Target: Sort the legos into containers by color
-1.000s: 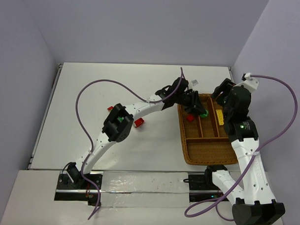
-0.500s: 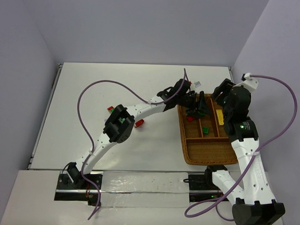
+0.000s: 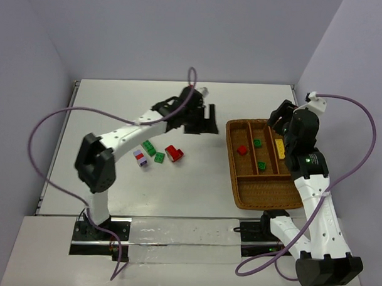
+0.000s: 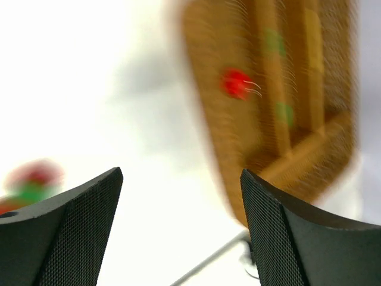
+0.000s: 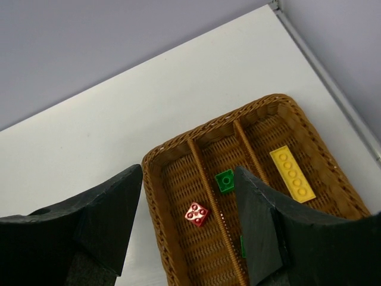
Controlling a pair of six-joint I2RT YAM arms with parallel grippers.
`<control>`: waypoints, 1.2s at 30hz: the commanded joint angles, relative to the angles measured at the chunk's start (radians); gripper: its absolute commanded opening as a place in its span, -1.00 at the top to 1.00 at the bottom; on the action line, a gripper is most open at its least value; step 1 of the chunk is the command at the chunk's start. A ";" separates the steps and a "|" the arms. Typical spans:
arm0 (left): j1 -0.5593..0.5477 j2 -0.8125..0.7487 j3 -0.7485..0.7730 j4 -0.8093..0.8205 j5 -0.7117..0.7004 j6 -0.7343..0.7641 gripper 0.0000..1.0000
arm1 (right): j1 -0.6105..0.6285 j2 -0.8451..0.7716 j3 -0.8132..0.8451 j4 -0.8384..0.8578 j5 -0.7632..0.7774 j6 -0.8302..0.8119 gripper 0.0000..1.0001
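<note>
The brown wicker tray (image 3: pixel 230 158) lies on the right of the table. Its left compartment holds a red brick (image 3: pixel 242 150), the middle one two green bricks (image 3: pixel 257 143) (image 3: pixel 262 165), the right one a yellow plate (image 3: pixel 279 148). Two green bricks (image 3: pixel 148 147) (image 3: pixel 159 157), a purple-and-white brick (image 3: pixel 140 157) and a red brick (image 3: pixel 173 154) lie on the table left of the tray. My left gripper (image 3: pixel 207 118) is open and empty, over the table left of the tray's far corner. My right gripper (image 3: pixel 281 121) is open and empty above the tray's far end.
The right wrist view shows the tray rim (image 5: pixel 153 179), red brick and green brick between open fingers, and the yellow plate further right. The left wrist view is blurred, with the tray (image 4: pixel 202 89) to the right. The table's right edge runs just beyond the tray.
My left gripper has left the tray and swung left over the table, empty. A second green brick now lies in the middle compartment. The right arm has not moved.
</note>
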 commanded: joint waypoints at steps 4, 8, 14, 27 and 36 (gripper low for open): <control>0.134 -0.307 -0.267 -0.174 -0.325 0.012 -0.75 | 0.030 0.115 0.095 -0.038 -0.196 0.009 -0.41; 0.228 -0.389 -0.333 -0.230 -0.357 -0.037 -0.75 | 0.366 0.265 0.138 -0.050 -0.115 -0.103 -0.41; 0.396 -0.463 -0.369 -0.240 -0.343 -0.031 -0.75 | 0.714 0.503 0.167 -0.010 -0.117 -0.167 -0.45; 0.539 -0.507 -0.453 -0.192 -0.267 -0.029 -0.74 | 0.888 0.863 0.363 0.002 -0.052 -0.214 -0.55; 0.542 -0.514 -0.470 -0.179 -0.279 -0.008 -0.74 | 0.887 1.026 0.475 -0.016 -0.046 -0.241 -0.53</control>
